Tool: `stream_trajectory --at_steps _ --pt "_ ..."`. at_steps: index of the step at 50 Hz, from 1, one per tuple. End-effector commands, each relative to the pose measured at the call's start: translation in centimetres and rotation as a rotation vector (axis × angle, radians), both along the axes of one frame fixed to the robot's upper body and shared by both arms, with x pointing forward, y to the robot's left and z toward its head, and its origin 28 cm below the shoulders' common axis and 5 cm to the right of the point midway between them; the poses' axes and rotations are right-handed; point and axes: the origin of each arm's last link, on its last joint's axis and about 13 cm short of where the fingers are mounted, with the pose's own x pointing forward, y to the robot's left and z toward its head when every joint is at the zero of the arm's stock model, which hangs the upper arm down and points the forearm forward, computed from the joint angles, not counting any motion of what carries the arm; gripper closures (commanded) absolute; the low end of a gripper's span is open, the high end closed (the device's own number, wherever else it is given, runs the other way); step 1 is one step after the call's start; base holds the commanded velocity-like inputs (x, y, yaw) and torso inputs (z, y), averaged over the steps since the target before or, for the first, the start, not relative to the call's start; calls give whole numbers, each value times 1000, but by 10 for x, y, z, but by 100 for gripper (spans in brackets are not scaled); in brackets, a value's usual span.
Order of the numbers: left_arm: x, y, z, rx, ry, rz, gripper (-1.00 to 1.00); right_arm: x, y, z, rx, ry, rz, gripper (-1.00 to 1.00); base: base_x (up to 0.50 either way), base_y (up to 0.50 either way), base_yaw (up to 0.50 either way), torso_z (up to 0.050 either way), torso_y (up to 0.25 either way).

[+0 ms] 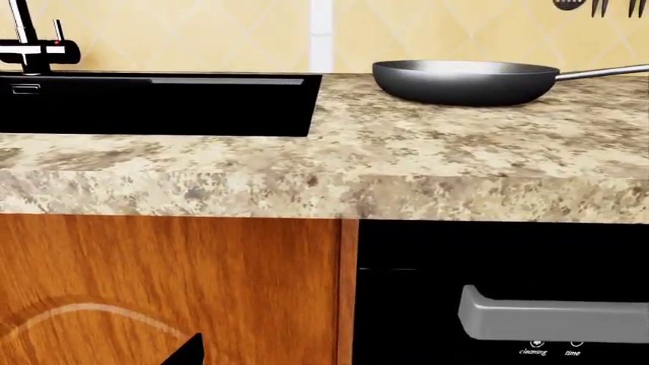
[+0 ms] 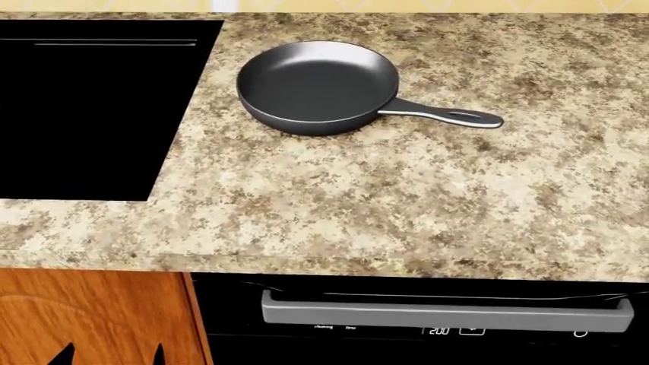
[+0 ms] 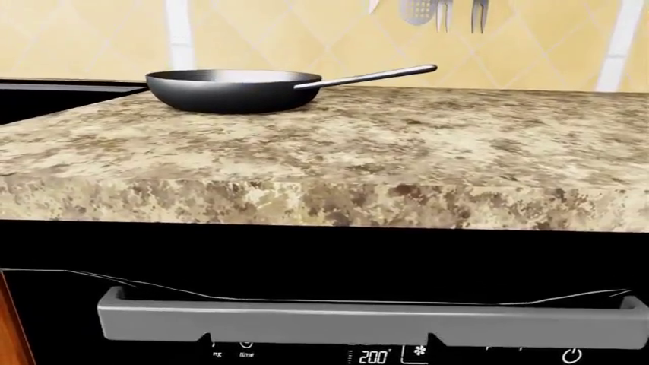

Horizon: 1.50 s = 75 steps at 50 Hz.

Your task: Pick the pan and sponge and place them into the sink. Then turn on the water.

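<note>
The dark grey pan (image 2: pixel 316 85) rests upright on the granite counter just right of the black sink (image 2: pixel 91 114), its handle (image 2: pixel 446 116) pointing right. The left wrist view also takes in the pan (image 1: pixel 461 82), the sink (image 1: pixel 152 106) and the faucet (image 1: pixel 30 47); no water runs. The pan (image 3: pixel 231 90) is in the right wrist view too. Both grippers hang below the counter's front edge, far from the pan. My left gripper (image 2: pixel 112 356) is open and holds nothing; one fingertip (image 1: pixel 191 351) shows against the cabinet. My right gripper (image 3: pixel 318 344) is open before the oven. The sponge is out of view.
Below the counter, a wooden cabinet door (image 2: pixel 91 319) stands at the left. A black oven with a grey handle (image 2: pixel 446 313) is at the right. Utensils (image 3: pixel 436 11) hang on the yellow tiled wall. The counter's front edge (image 2: pixel 335 262) is ahead of both grippers.
</note>
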Motion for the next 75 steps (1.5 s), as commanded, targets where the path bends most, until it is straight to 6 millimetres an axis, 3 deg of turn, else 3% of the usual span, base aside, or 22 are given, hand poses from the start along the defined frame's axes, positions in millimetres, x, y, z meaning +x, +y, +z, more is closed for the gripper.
stream_trajectory --at_steps 1,9,10,11,16,18,21,23,24,26,30,32,37,39,44,45,48,53,55,56,61,75 --pt "0 0 1 -8 -7 1 -100 0 0 0 2 0 1 -100 0 0 0 50 0" --pt "-4 1 2 -17 -12 -18 -100 0 0 0 4 1 3 -100 0 0 0 3 0" --pt "0 4 -16 73 -69 13 -100 8 3 -27 -158 140 -4 -100 0 0 0 0 0" --pt "-3 -1 1 -15 -3 -18 -100 0 0 0 4 1 2 -100 0 0 0 0 0" --pt "3 -6 -1 30 16 -18 -100 -1 2 1 4 -15 29 -100 0 0 0 0 0" --pt "-5 6 -3 19 29 -14 -100 -1 1 1 1 -15 29 -100 0 0 0 0 0" --pt "-1 4 3 -12 32 -17 -100 -1 2 4 -11 -18 32 -100 0 0 0 0 0" --pt "-3 8 8 110 3 -3 -100 -3 1 18 -29 -49 28 -100 0 0 0 0 0" --pt "1 3 15 -39 60 0 -100 -3 0 22 -47 -53 28 -100 0 0 0 0 0" --pt "5 4 30 58 -2 -2 -100 -1 -3 38 -53 -68 12 -100 0 0 0 0 0" --pt "9 9 62 29 -15 9 -100 0 -10 73 -88 -102 -1 -100 0 0 0 0 0" --pt "10 22 81 51 -18 16 -100 1 -21 97 -132 -117 -6 -100 0 0 0 0 0" --pt "13 30 103 108 4 -19 -100 2 -40 132 -151 -133 -1 -100 0 0 0 0 0" --pt "14 36 118 43 32 -34 -100 4 -49 149 -177 -119 23 -100 0 0 0 0 0" --pt "20 57 161 96 24 -36 -100 2 -72 200 -156 -92 72 -100 0 0 0 0 0" --pt "21 61 163 98 93 0 -100 2 -74 208 -147 -77 104 -100 0 0 0 0 0" --pt "20 72 171 118 84 20 -100 1 -84 228 -130 -90 50 -100 0 0 0 0 0" --pt "14 84 190 105 78 -1 -100 2 -90 243 -157 -100 35 -100 0 0 0 0 0" --pt "12 87 199 11 91 -48 -100 1 -91 248 -153 -99 41 -100 0 0 0 0 0" --pt "15 92 200 88 84 -8 -100 -1 -94 249 -154 -92 46 -100 0 0 0 0 0" --pt "7 109 216 116 78 5 -100 -8 -105 255 -156 -77 30 -100 0 0 0 0 0" --pt "-5 143 234 197 113 57 -100 -31 -127 296 -182 -70 21 -100 0 0 0 0 0"
